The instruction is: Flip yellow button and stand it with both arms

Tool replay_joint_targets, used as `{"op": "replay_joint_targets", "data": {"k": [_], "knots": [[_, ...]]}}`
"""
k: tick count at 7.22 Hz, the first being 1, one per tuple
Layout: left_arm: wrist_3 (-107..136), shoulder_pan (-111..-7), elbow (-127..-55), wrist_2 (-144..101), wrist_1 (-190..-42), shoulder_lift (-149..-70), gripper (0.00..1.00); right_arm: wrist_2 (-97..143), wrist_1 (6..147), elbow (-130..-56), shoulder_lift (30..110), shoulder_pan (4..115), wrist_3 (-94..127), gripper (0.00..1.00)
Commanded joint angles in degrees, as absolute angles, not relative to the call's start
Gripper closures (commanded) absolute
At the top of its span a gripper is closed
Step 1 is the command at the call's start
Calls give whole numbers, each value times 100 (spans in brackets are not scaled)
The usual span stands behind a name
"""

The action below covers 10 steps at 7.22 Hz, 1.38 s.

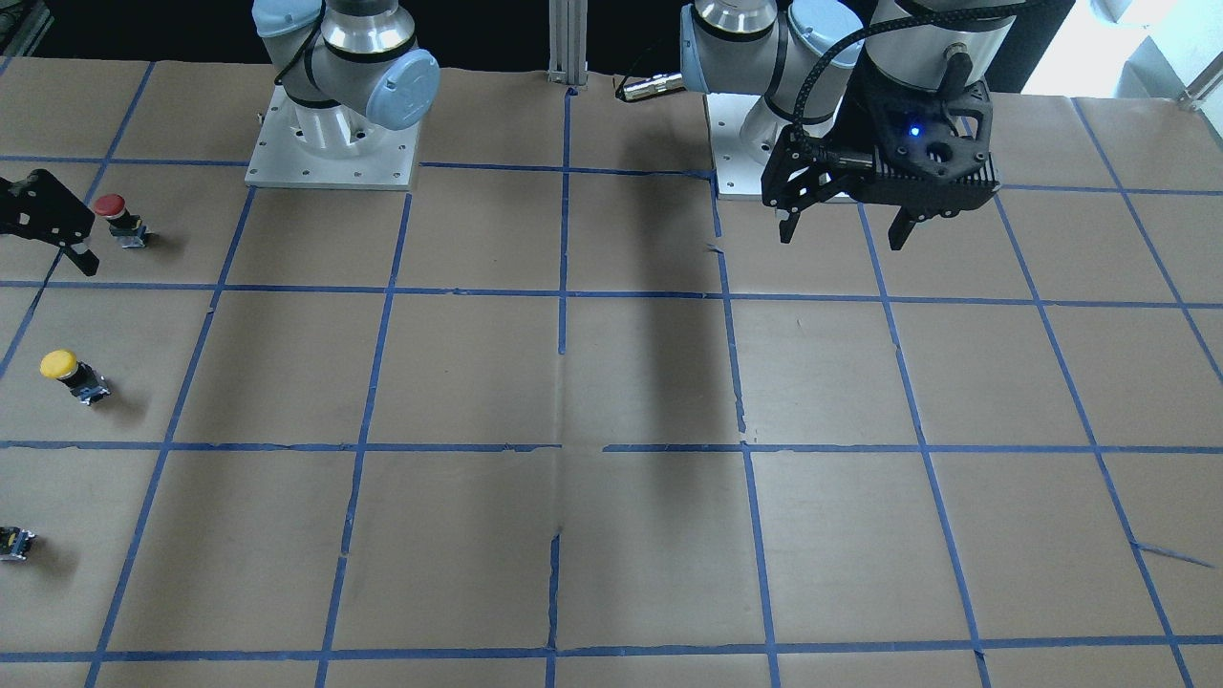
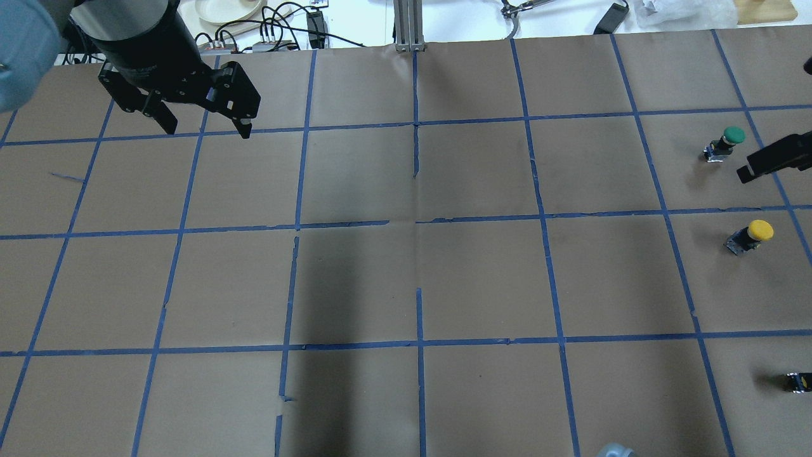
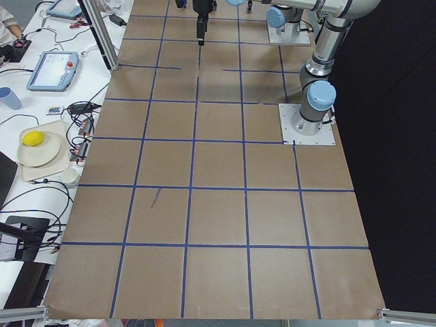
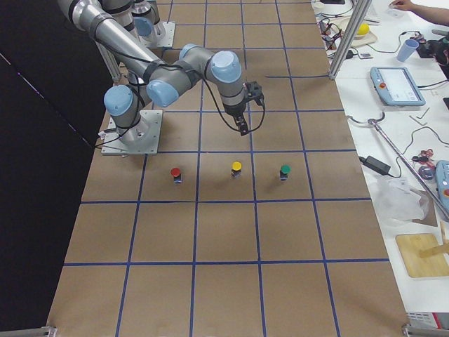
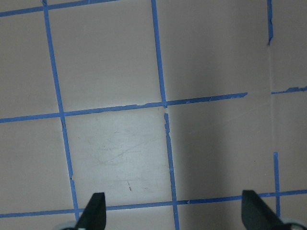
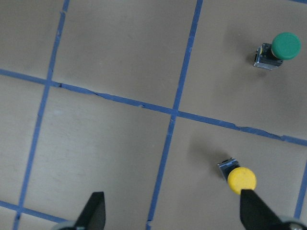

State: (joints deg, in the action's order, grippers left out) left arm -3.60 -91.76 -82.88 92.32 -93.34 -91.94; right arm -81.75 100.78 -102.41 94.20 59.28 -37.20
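The yellow button (image 1: 61, 366) has a round yellow cap on a black body and appears to stand cap up well in from the table's edge on the robot's right. It also shows in the overhead view (image 2: 757, 230) and the right wrist view (image 6: 241, 179). My right gripper (image 6: 172, 211) is open and empty, raised above the table, with the yellow button just inside its right finger (image 6: 252, 208) in the wrist view. My left gripper (image 1: 846, 232) is open and empty, hanging high near its base, far from the button; it also shows in the overhead view (image 2: 207, 131).
A red-capped button (image 1: 110, 205) and a green-capped button (image 2: 733, 135) stand on either side of the yellow one. Brown paper with a blue tape grid (image 1: 564, 291) covers the table.
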Motion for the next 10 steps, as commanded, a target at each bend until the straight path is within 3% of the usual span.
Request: {"op": "replay_joint_targets", "data": {"k": [1, 5, 10], "knots": [[-360, -9176, -8279, 9237, -9334, -9185, 0, -8630, 9082, -9529, 9422, 7053, -987, 0], [-369, -9176, -8288, 9237, -9334, -9185, 0, -9132, 7966, -8895, 9492, 8864, 1298, 0], [-360, -9176, -8288, 9237, -9334, -9193, 0, -9070, 7980, -9140, 9510, 9009, 1529, 0]]}}
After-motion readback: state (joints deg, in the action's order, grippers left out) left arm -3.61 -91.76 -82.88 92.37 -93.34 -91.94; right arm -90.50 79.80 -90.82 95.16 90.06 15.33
